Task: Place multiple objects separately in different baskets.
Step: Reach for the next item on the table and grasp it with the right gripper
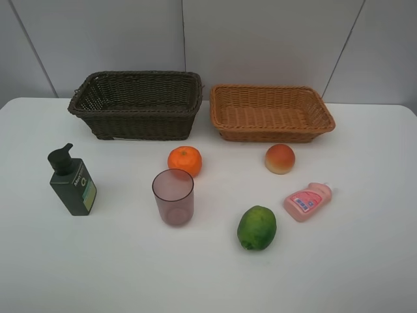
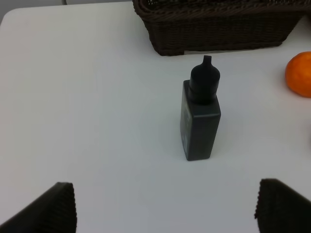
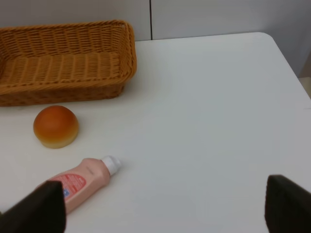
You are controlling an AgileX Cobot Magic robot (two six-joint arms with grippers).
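I see 2 wicker baskets side by side at the back of the white tabletop (image 1: 365, 261), against a grey panelled wall (image 1: 260, 39). The dark brown basket (image 1: 140, 124) is on the left and deeper. The orange-tan basket (image 1: 273, 135) is on the right, shallower, its sides flaring outward. They sit just beside each other.

All 6 items are on the tabletop in front of them, outside both baskets. The dark green pump bottle (image 1: 73, 184) stands upright far left, black pump head on top and a pale green label on one face. The translucent mauve cup (image 1: 173, 197) stands upright, mouth up, and the orange tangerine (image 1: 184, 160) sits just behind it, between the cup and the dark basket. The golden-brown bread bun (image 1: 279, 158) lies near the front wall of the tan basket. The small pink bottle (image 1: 307, 200) lies on its side to the right, white cap pointing away from me. The green mango (image 1: 257, 227) is nearest the front edge.

The left fingers (image 2: 48, 211) are wide apart, gripping nothing, with the pump bottle ahead between them. The right fingers (image 3: 286, 206) are also apart and grip nothing. The pink bottle's base slips out of sight behind 1 of them.
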